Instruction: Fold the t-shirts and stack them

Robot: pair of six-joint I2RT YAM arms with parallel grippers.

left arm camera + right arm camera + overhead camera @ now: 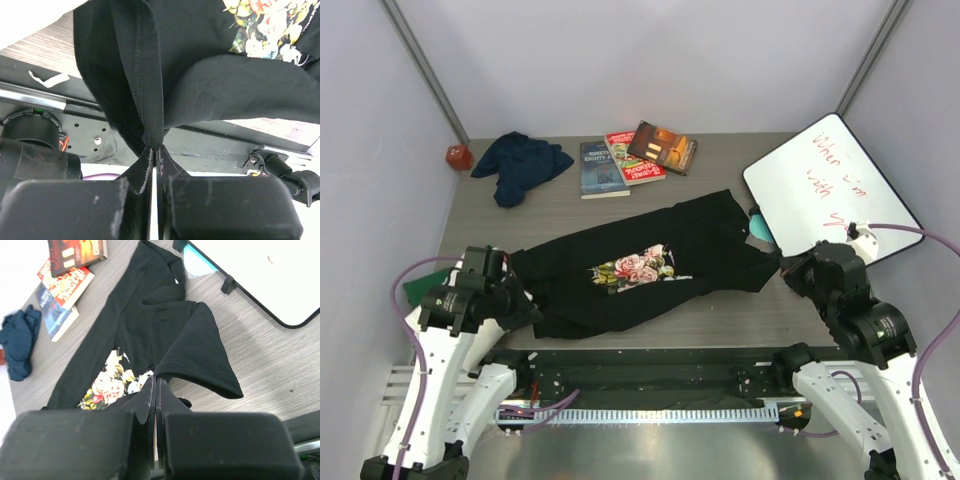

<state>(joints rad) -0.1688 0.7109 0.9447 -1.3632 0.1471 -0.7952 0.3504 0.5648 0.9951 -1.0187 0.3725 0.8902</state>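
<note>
Black t-shirt [225, 85] in left hand [155, 151]

We record a robotics laboratory test cell: plain white panels [650, 60] enclose a grey wood-grain table [740, 150] bearing a whiteboard [820, 190], with the cabled left arm [440, 350] and right arm [865, 330] mounted on a metal rail [650, 412].

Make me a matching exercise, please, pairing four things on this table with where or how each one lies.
1. black shirt
2. navy shirt
3. books
4. whiteboard

A. crumpled at the far left
B. carries red handwriting
C. spread across the middle, rose print up
D. fanned out along the far edge

Pairs: 1-C, 2-A, 3-D, 4-B.
</note>
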